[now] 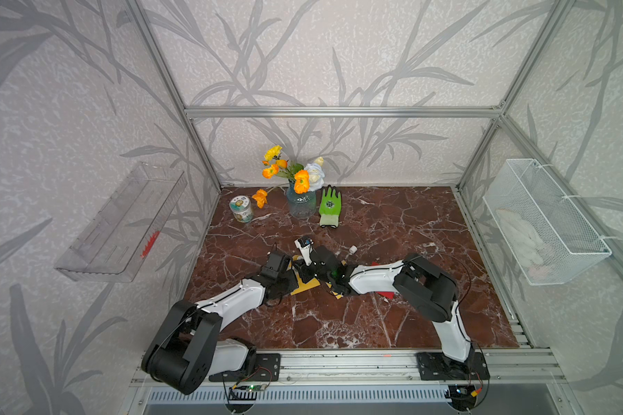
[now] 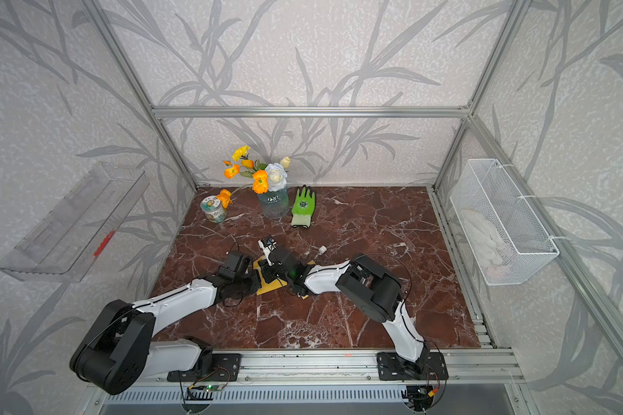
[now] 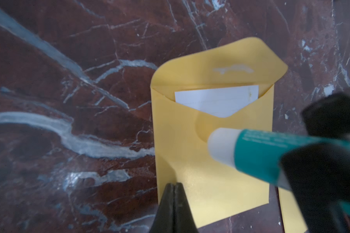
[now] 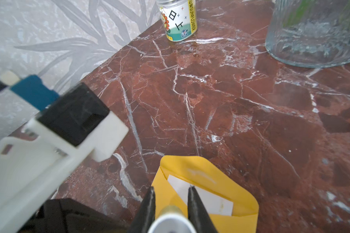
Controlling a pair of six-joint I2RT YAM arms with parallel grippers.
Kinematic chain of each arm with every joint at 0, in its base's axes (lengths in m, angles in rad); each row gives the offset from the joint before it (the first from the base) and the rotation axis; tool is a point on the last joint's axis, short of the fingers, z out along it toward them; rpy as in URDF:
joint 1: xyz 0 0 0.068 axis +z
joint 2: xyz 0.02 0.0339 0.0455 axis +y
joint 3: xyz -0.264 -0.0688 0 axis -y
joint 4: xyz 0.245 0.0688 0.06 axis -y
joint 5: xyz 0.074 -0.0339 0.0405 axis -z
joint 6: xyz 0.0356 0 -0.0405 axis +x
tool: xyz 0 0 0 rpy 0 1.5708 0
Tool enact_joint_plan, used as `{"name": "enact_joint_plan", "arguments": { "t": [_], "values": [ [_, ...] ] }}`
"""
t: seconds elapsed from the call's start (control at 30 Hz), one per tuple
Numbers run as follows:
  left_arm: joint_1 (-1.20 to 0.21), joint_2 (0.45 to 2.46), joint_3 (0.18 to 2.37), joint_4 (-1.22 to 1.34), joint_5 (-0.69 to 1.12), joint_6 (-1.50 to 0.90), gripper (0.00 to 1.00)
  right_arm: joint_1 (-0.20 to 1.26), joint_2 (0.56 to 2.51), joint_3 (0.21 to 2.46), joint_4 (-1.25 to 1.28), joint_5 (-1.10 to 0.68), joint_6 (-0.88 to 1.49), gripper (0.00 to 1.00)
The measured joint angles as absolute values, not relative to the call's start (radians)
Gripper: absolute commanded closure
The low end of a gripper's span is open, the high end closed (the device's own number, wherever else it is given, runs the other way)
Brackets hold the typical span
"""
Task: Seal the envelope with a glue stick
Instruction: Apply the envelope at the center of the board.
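Note:
A yellow envelope [image 3: 210, 181] lies on the marble table [image 3: 69, 80] with its flap open, a white sheet [image 3: 216, 100] inside and a pale glue smear [image 3: 232, 69] on the flap. My left gripper [image 3: 174, 184] is shut, with its tips down on the envelope's edge. My right gripper [image 4: 171, 189] is shut on the glue stick [image 3: 257, 153], a teal tube. The tube's white, uncapped end hangs just over the envelope's pocket; contact cannot be told. In both top views the grippers cover most of the envelope [image 1: 304, 286] [image 2: 268, 285]. The white cap [image 1: 353, 248] [image 2: 322, 248] lies apart.
A glass vase of flowers [image 1: 301, 204], a labelled jar [image 1: 241, 209] and a green glove [image 1: 330, 206] stand at the back. Another yellow sheet [image 3: 291, 211] lies beside the envelope. A red item [image 1: 385, 294] shows under the right arm. A wire basket [image 1: 543, 222] hangs on the right wall.

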State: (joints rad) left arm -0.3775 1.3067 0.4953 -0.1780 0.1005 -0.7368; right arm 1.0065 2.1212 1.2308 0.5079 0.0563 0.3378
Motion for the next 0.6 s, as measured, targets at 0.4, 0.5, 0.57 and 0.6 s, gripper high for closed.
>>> {"name": "enact_joint_plan", "arguments": {
  "t": [0.4,0.5,0.57,0.6],
  "values": [
    [-0.375,1.297,0.495,-0.188,0.114,-0.737,1.0,1.007,2.165,1.28,0.481,0.087,0.32,1.0],
    [-0.375,1.274,0.495,-0.234,0.125,-0.737,1.0,1.007,2.165,1.28,0.481,0.088,0.321,1.0],
    [-0.375,1.264,0.496,-0.262,0.126,-0.737,1.0,1.007,2.165,1.278,0.481,0.088,0.321,1.0],
    [-0.375,1.262,0.496,-0.273,0.128,-0.737,1.0,1.007,2.165,1.277,0.482,0.088,0.321,1.0]
  ]
}}
